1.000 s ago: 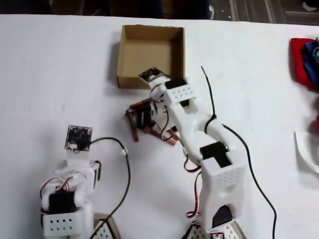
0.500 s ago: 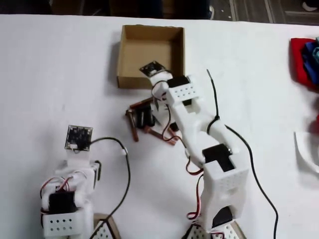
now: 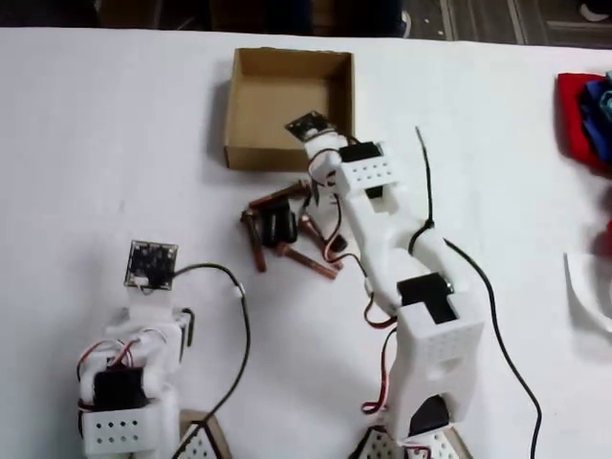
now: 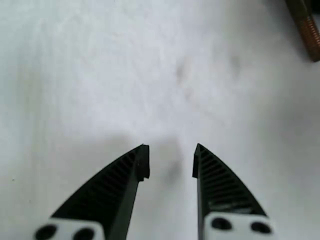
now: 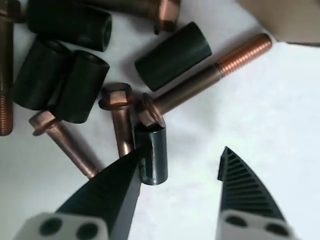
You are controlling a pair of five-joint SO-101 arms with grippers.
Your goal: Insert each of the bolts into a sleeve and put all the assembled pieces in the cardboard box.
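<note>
Several copper bolts [image 5: 120, 117] and black sleeves [image 5: 172, 55] lie loose in a pile [image 3: 277, 229] just in front of the cardboard box [image 3: 247, 105]. My right gripper [image 5: 185, 150] hangs open over the pile's box-side edge. One small sleeve [image 5: 152, 155] lies against its left finger, beside a long bolt [image 5: 200, 82] with a threaded end. The right arm [image 3: 368, 177] stretches over the pile toward the box. My left gripper [image 4: 170, 160] stands open over bare table at the near left, holding nothing, with a bolt's end [image 4: 305, 25] farther off.
The box is open-topped and looks empty inside. Red and blue cloth [image 3: 585, 105] lies at the table's far right, with a white curved object [image 3: 583, 296] below it. Cables [image 3: 239, 316] trail from both arms across the white table.
The right arm has swung to the right and toward the box, uncovering more of the bolts in the pile. The left arm has stayed still.
</note>
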